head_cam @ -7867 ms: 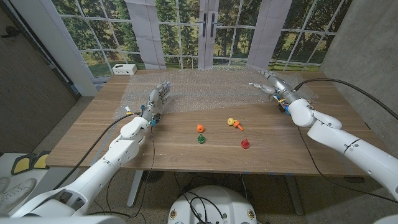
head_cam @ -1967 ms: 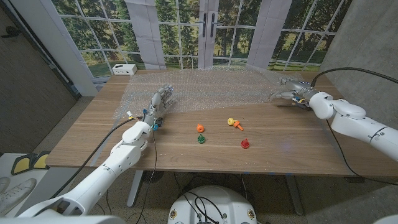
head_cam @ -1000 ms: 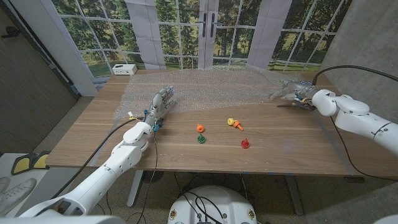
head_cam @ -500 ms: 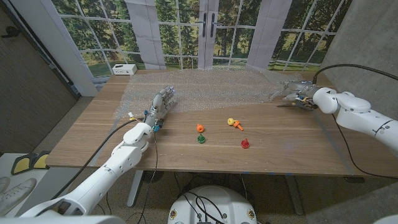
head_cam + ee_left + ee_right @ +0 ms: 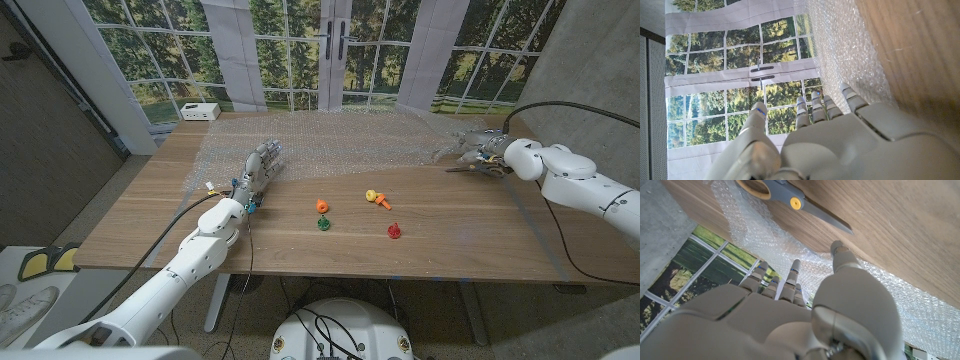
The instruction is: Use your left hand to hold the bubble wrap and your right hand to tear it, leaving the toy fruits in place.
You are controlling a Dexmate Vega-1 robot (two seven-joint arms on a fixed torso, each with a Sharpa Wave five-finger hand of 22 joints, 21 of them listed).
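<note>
Bubble wrap [image 5: 340, 140] lies spread across the table's far half. Your left hand [image 5: 258, 168] hovers over its near left edge with fingers straight; your right hand [image 5: 475, 148] hovers over the right corner, beside scissors [image 5: 790, 199].

There were no words, numbers, labels or signs that could be read anywhere in the pictures.
</note>
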